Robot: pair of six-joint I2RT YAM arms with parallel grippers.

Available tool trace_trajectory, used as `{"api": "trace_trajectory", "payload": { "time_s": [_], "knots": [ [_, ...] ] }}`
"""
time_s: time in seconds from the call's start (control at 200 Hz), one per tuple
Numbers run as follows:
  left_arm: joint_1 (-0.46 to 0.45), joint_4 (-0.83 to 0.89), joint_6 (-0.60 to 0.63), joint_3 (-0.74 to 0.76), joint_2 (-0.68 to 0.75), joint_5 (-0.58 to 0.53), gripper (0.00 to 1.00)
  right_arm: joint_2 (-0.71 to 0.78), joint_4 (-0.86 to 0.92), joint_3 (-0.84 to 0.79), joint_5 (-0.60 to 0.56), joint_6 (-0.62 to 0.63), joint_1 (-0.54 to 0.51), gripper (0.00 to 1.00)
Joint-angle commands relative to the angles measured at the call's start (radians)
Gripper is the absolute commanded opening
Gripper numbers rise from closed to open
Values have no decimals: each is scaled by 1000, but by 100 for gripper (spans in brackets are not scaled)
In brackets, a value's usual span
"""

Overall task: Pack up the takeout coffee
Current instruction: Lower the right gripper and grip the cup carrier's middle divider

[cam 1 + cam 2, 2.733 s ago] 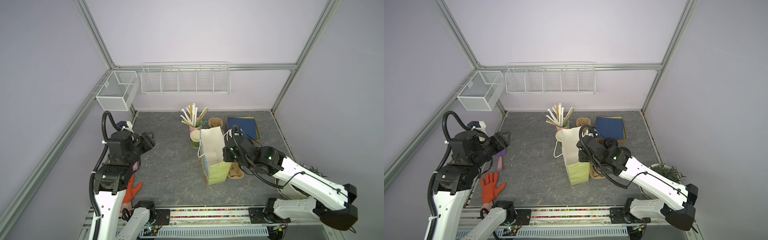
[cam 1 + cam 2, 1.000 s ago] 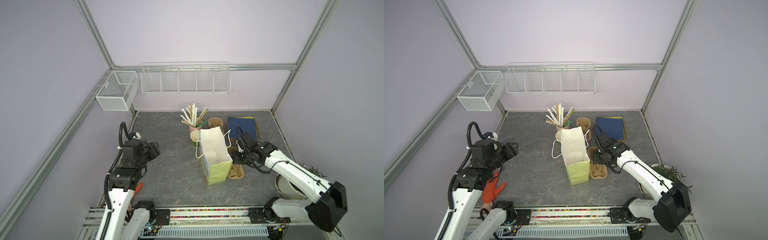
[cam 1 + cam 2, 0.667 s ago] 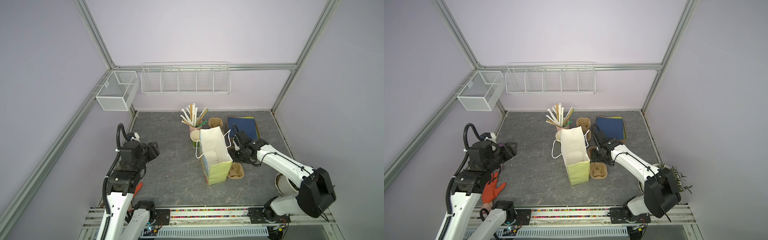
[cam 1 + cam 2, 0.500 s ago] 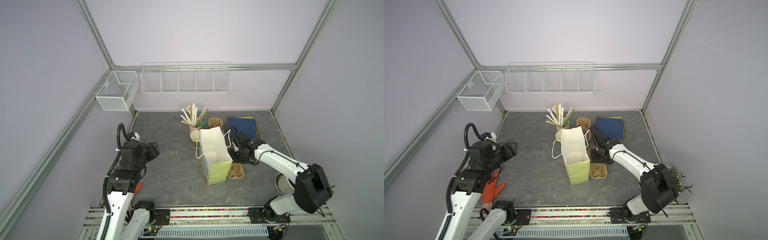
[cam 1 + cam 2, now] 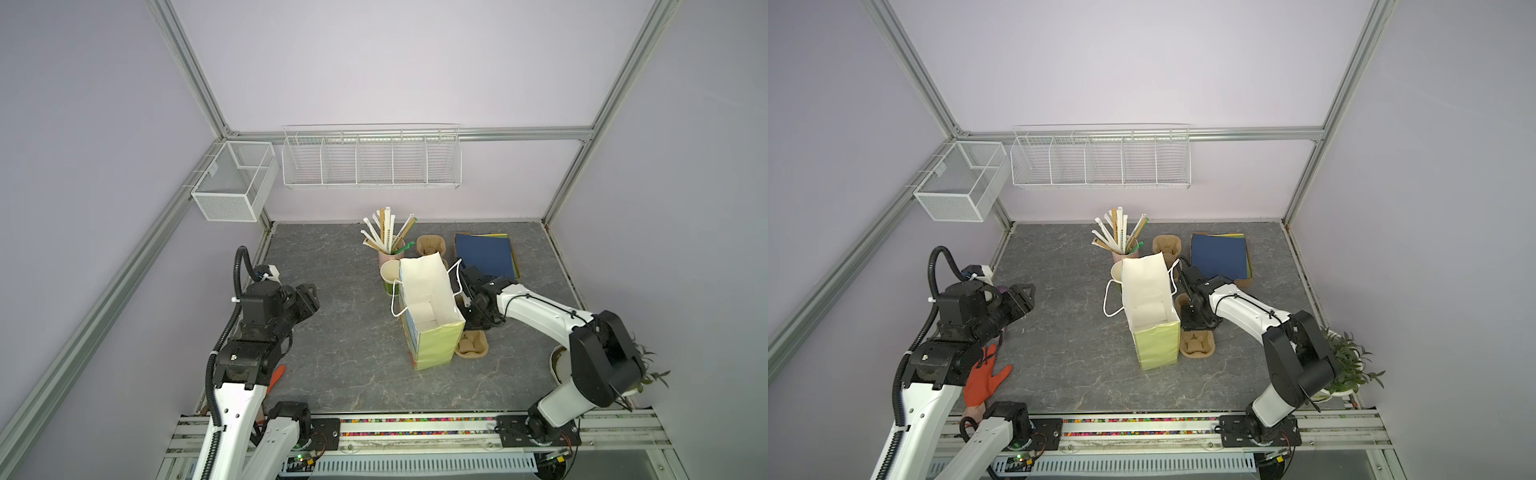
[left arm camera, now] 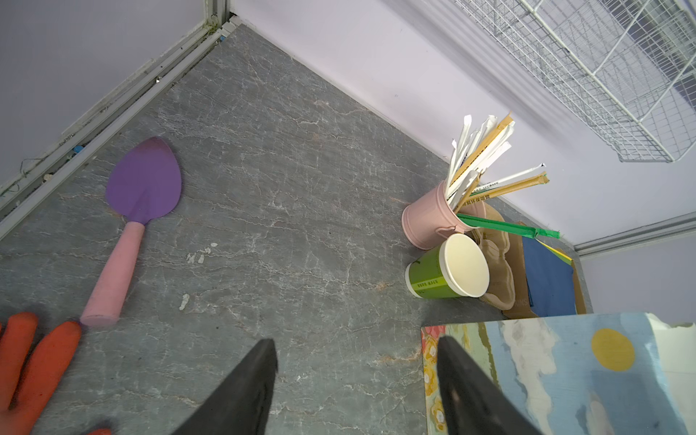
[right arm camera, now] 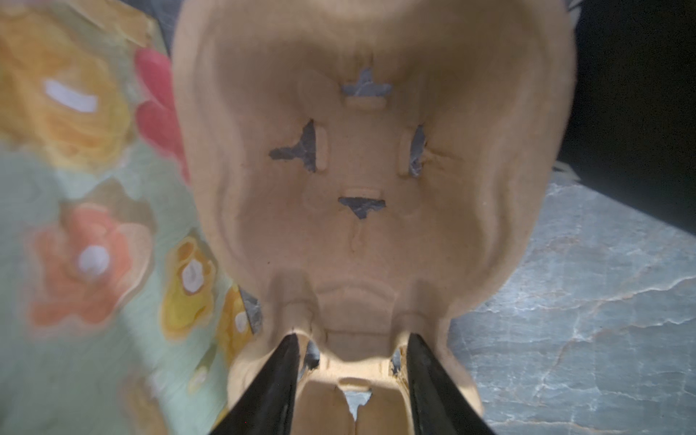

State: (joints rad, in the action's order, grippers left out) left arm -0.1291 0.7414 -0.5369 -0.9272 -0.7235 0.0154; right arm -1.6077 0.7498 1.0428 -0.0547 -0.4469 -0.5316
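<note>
Carriers (image 5: 430, 248) 2, bag (image 5: 436, 347) 1. Left hand (image 6: 354, 346) wide, empty; right hand (image 7: 352, 339) astride near carrier (image 7: 361, 169), grip unclear.

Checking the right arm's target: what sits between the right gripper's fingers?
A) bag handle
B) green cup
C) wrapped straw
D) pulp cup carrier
D: in the right wrist view the right gripper straddles the middle ridge of the pulp cup carrier.
</note>
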Motion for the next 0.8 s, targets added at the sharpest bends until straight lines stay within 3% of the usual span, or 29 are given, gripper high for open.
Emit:
{"api": "trace_trajectory", "payload": {
  "time_s": [0.0,0.66,0.795],
  "knots": [
    [5,3,21,3,8,-15,68,-8,17,28,1,13,4,48],
    [6,6,23,0,1,-13,68,-28,51,36,-47,22,4,43],
    [6,7,22,1,0,-14,68,-49,42,33,-30,21,4,37]
  ]
}}
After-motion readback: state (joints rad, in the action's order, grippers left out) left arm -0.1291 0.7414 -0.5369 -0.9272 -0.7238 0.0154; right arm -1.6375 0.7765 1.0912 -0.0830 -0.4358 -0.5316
